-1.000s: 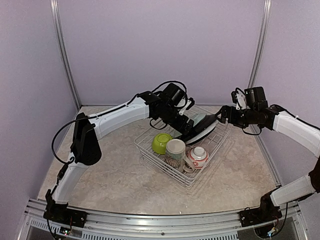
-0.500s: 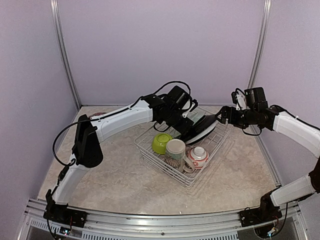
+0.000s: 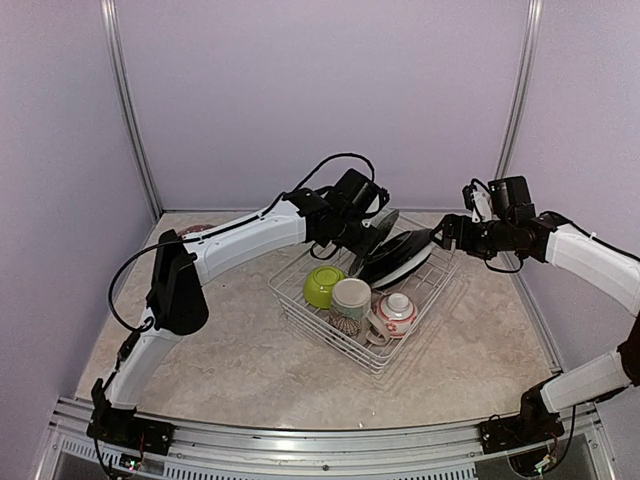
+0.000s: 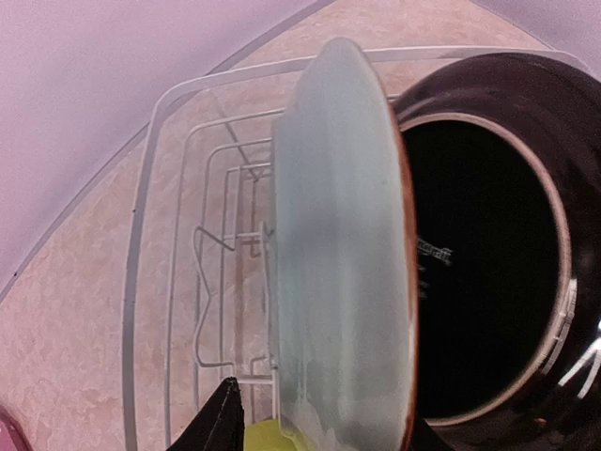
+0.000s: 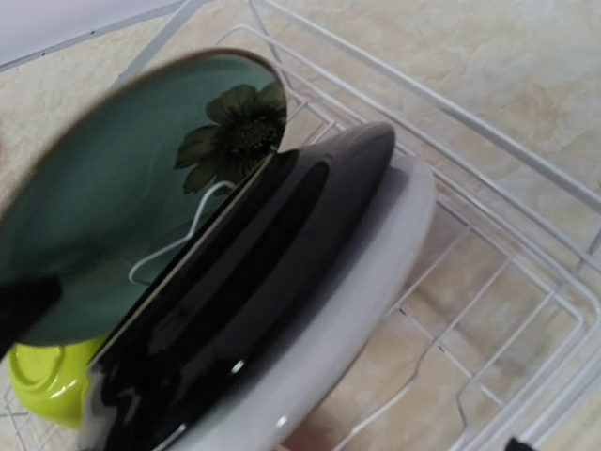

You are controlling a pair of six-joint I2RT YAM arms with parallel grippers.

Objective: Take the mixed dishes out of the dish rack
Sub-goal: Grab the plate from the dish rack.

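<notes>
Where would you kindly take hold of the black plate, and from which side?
Pinch its raised rim, coming in from the right. The black plate leans tilted on the white plate, with the green plate beside its other face, so only that edge is free.

The black plate (image 5: 235,301) carries a high-gloss glaze that throws bright highlights, and the white plate (image 5: 376,272) is smooth and shiny too. The pale green plate (image 4: 338,263) looks like satin-glazed ceramic. The dish rack (image 3: 318,322) is white-coated wire, and the counter (image 3: 250,370) has a matt, marbled beige, stone-look surface.
</notes>
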